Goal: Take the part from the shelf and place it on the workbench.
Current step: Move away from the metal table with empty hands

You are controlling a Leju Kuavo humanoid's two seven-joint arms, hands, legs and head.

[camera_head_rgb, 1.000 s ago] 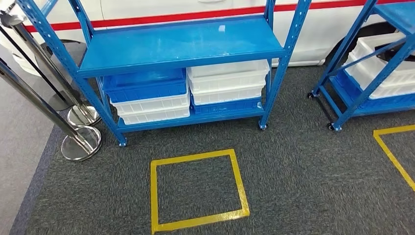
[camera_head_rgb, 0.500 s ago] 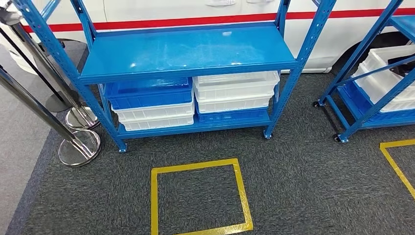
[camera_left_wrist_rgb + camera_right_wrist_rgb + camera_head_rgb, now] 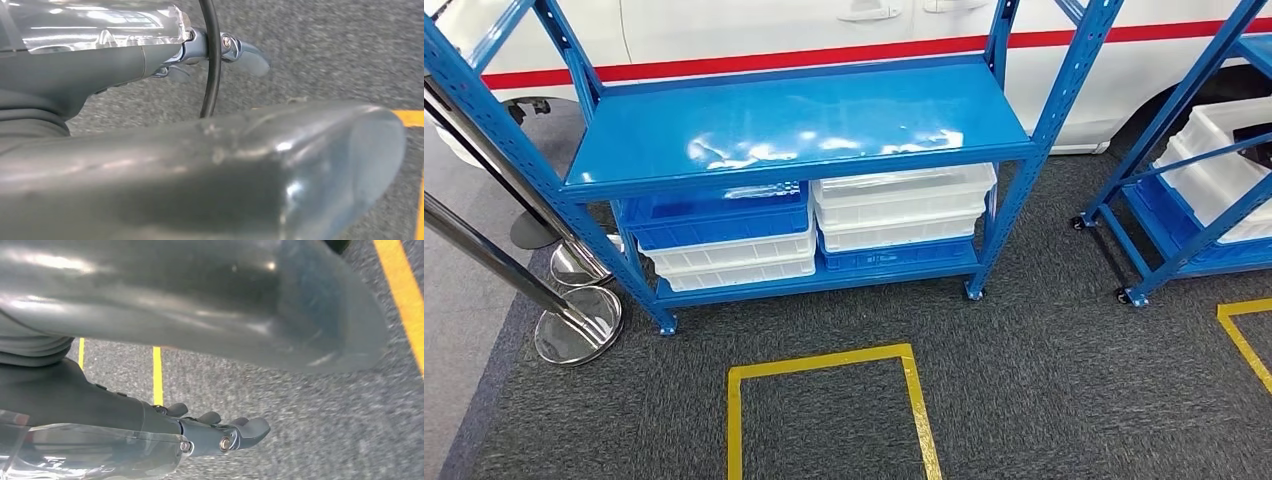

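A blue metal rack (image 3: 794,125) stands ahead of me in the head view; its wide middle shelf is bare and glossy. I cannot make out any part on it. On its bottom shelf sit a blue crate over white ones (image 3: 714,215) and a stack of white crates (image 3: 904,205). My left hand (image 3: 165,150) hangs over the grey carpet with its fingers (image 3: 245,52) stretched out and nothing in it. My right hand (image 3: 150,325) also hangs over the carpet, its fingers (image 3: 240,432) extended and holding nothing.
A yellow tape square (image 3: 824,360) marks the carpet in front of the rack. Chrome stanchions (image 3: 574,325) stand at the left. A second blue rack (image 3: 1184,150) with white crates is at the right. A white car with a red stripe (image 3: 824,30) is behind.
The whole picture has shifted: the camera has moved closer to the rack, so the rack looks larger and the yellow square has slid down the picture.
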